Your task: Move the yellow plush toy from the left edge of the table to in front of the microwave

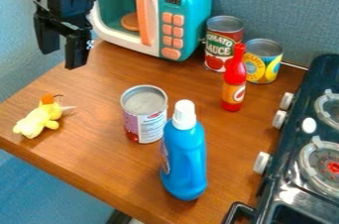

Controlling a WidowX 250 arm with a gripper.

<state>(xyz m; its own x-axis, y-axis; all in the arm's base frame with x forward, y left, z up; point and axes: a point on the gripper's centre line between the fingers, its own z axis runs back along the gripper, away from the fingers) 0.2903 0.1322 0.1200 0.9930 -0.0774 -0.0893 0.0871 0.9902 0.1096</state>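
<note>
The yellow plush toy [38, 120] lay on the tabletop [99, 153], well below the hand [63, 58] in the view, near the edge. Printed labels wrapped the can [144, 114] beside the blue bottle [184, 156] and the two cans near the toy microwave [189, 0]. The hand hung open beside the microwave, its fingers [47, 37] wide apart, gripping nothing.

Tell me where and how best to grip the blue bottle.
Probably by the white cap, from above: the blue bottle stands upright and the cap is narrower than its body. Lower down, the can close beside it crowds one side.
</note>
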